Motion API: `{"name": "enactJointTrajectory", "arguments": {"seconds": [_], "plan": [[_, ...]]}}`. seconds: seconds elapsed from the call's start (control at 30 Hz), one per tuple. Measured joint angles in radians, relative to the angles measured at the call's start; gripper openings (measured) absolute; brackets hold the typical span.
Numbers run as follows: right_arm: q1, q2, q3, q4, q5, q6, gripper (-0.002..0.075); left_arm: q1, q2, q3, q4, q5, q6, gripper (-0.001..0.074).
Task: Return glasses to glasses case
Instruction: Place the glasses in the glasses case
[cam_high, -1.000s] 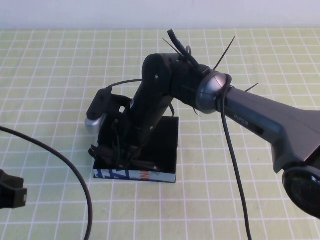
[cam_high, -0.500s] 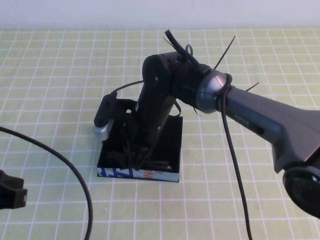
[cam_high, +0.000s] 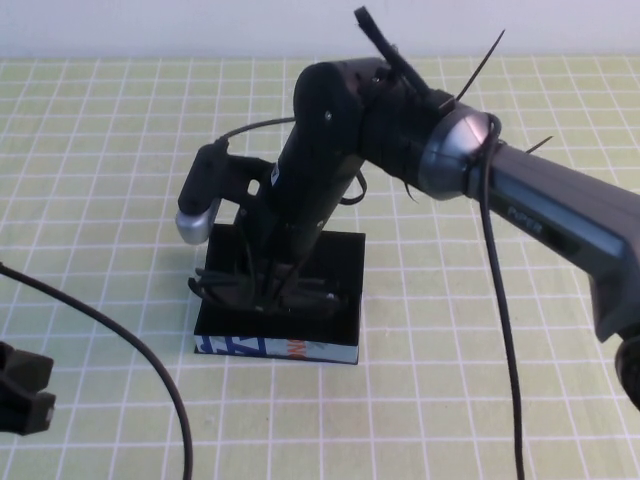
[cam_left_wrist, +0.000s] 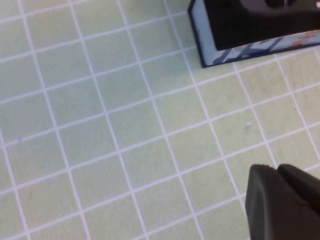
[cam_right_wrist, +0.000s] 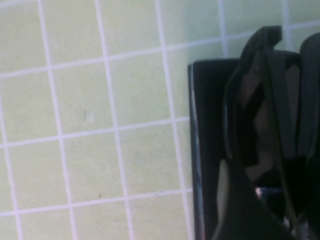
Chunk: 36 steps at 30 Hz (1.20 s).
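Note:
The glasses case (cam_high: 340, 262) lies open on the checked cloth, black inside, with its light-blue printed front (cam_high: 275, 350) toward me. My right gripper (cam_high: 265, 285) reaches down over the case's left half and is opening on the black glasses (cam_high: 225, 288). They are just above the case, with one end past the left wall. In the right wrist view the glasses (cam_right_wrist: 260, 95) hang over the case's wall (cam_right_wrist: 202, 125). My left gripper (cam_high: 22, 398) sits shut and empty at the near left. In the left wrist view its fingers (cam_left_wrist: 265, 200) are together, and the case corner (cam_left_wrist: 235, 30) shows far off.
A black cable (cam_high: 130, 340) curves across the cloth from the left edge to the near edge. The right arm's cable (cam_high: 500, 300) hangs down on the right. The green checked cloth (cam_high: 100, 150) is bare on the left and at the back.
My right arm rose a little and shifted slightly. The glasses came up with it as it began to open. The left gripper barely moved.

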Motion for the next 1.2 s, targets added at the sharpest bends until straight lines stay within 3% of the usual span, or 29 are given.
{"name": "enactJointTrajectory", "arguments": {"seconds": [0.37,0.53,0.7,1.0,1.2], "plan": [[-0.034,-0.108,-0.026,0.065,0.035,0.019,0.0270,0.000,0.000,0.000,-0.116,-0.013,0.152,-0.0003],[-0.067,-0.117,-0.029,0.115,0.039,0.023,0.0188,0.000,0.000,0.000,-0.122,-0.006,0.178,-0.0003],[-0.095,-0.117,-0.031,0.127,0.036,0.064,0.0027,0.000,0.022,0.000,-0.172,0.002,0.237,-0.0003],[-0.193,-0.117,-0.031,0.159,-0.152,0.260,0.0018,-0.013,0.222,-0.005,-0.274,-0.061,0.391,-0.0003],[-0.219,-0.108,-0.031,0.223,-0.027,0.176,0.0017,-0.106,0.306,-0.005,-0.283,-0.168,0.394,-0.0003]]}}
